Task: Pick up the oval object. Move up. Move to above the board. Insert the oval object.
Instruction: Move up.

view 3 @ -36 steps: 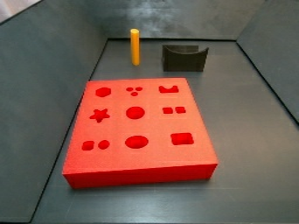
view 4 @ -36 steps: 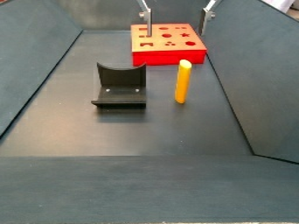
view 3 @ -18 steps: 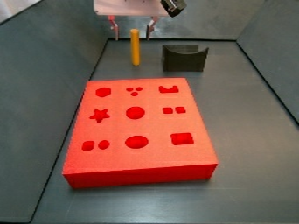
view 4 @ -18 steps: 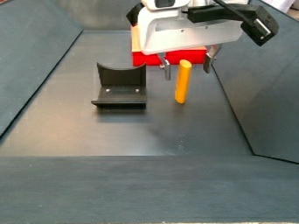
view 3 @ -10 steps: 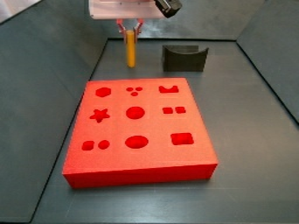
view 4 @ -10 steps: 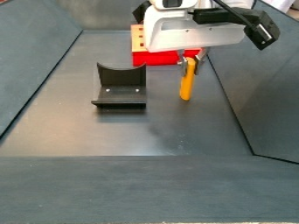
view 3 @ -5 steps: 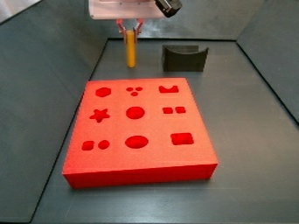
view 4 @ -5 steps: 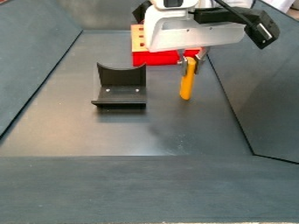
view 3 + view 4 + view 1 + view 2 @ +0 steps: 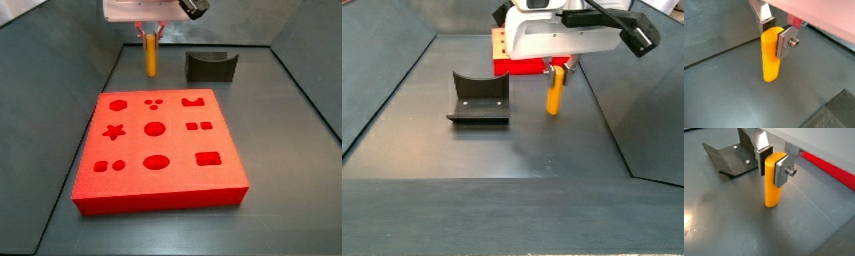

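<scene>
The gripper (image 9: 773, 162) is closed on the top part of the peg (image 9: 774, 185), at upper center. The peg seems light, stiff and smooth, maybe slippery.

- The tool (image 9: 151, 37) pinches the top of the slim orange-yellow peg (image 9: 151, 57).
- A dark grey notched block (image 9: 211, 66) stands beside it.
- The big flat red board (image 9: 158, 150) lies nearer on the floor.
</scene>
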Tool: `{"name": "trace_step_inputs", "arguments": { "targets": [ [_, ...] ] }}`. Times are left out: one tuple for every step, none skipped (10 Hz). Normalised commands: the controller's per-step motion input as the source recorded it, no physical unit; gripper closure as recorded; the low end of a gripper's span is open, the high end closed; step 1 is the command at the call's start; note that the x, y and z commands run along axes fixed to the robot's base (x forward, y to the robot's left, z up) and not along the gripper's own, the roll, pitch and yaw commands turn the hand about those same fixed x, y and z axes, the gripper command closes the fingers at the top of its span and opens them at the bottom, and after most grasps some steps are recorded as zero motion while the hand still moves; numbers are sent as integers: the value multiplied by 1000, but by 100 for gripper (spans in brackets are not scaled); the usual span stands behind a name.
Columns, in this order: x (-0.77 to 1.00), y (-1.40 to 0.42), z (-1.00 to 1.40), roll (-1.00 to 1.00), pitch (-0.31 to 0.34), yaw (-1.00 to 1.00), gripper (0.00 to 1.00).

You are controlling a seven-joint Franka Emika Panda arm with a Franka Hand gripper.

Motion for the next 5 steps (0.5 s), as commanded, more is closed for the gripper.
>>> {"name": "trace_step_inputs", "arguments": {
  "targets": [
    [-27,59,831,12,9,6,100],
    [-77,57,717,18,39,-1,100],
    [-56,36,586,30,38,-11,100],
    [-32,25,380,47,47,-18,100],
    [-29,22,270,55,51,-18,100]
  ]
}}
